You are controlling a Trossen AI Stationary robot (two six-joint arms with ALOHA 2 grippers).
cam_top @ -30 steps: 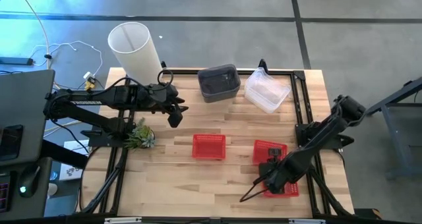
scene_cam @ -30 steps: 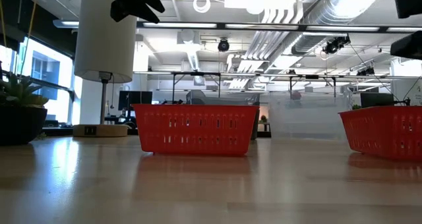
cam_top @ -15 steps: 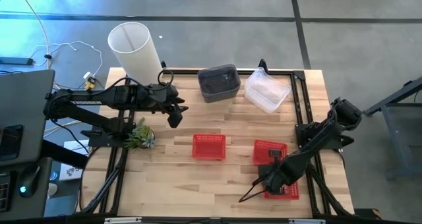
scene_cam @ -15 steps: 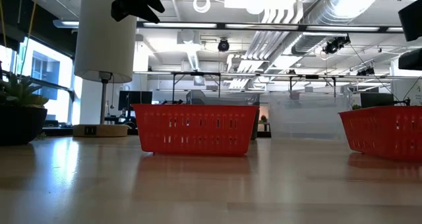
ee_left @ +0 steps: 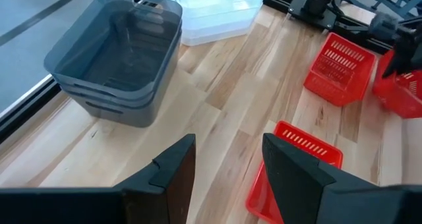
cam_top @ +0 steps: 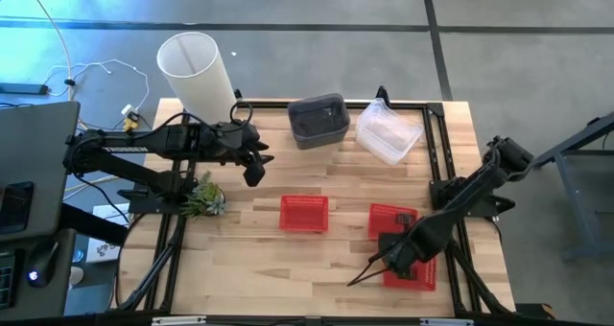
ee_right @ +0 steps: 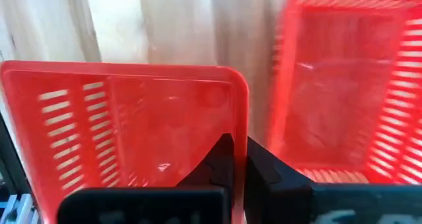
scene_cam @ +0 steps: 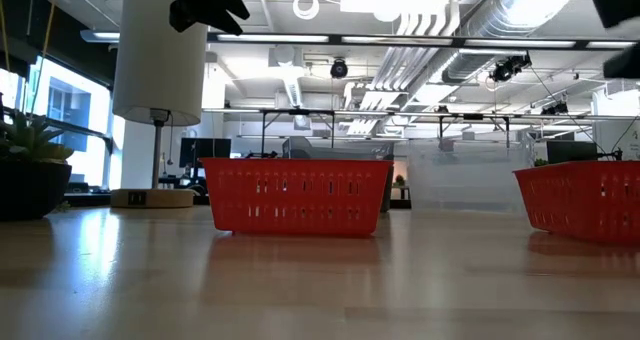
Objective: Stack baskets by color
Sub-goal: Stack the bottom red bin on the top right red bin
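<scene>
Red mesh basket [ee_right: 125, 128], rounded rim

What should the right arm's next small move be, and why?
Probably lift the red basket straight up. The right hand looks shut on its wall, and a second red basket sits right beside it, so it needs height before nesting. The left hand waits, open.

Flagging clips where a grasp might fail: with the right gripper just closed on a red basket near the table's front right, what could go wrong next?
1. The right gripper pinches only the thin rim of the red mesh plastic basket; lifted, it may tilt or slip.
2. A second red mesh basket lies close beside it and could be nudged.
3. The third red mesh basket sits apart, so carrying across risks a drop. The left gripper waits open near the white cylindrical lamp.
</scene>
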